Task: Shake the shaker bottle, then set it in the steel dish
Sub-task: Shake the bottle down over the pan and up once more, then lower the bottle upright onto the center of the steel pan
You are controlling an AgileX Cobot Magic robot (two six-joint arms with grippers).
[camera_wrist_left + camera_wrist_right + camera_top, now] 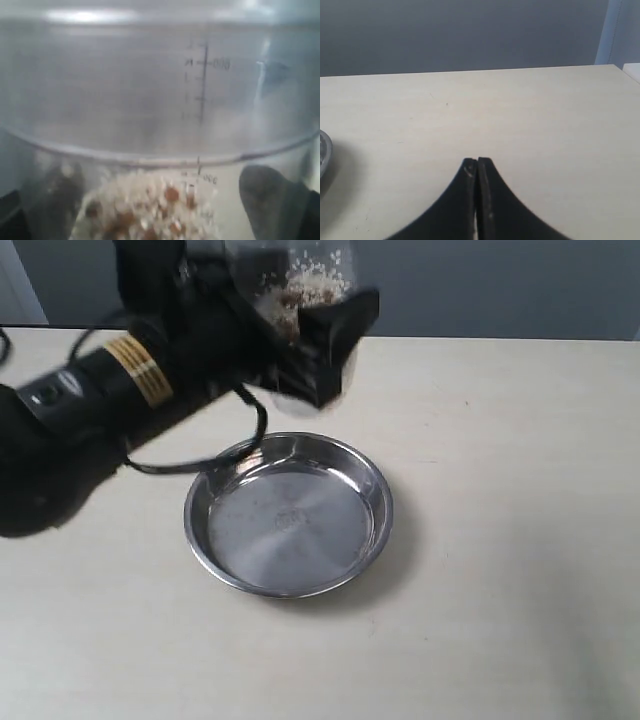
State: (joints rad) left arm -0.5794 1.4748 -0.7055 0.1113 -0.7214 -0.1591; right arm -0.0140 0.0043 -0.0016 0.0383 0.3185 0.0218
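The shaker bottle (pixel 305 285) hangs in the air at the top of the exterior view, blurred, with pale and brown granules showing inside. My left gripper (pixel 320 335) is shut on it, above and behind the steel dish (pixel 288 515), which lies on the table with nothing in it. In the left wrist view the bottle's clear wall (pixel 165 100) fills the frame, granules (pixel 150 210) low down, a dark finger (pixel 272 200) at each side. My right gripper (pixel 477 161) is shut on nothing, over bare table; the dish rim (pixel 324 150) shows at that view's edge.
A black cable (pixel 215 455) loops from the left arm down over the dish's far-left rim. The pale table (pixel 500 490) stretches to the right and front of the dish. A grey wall stands behind the table's far edge.
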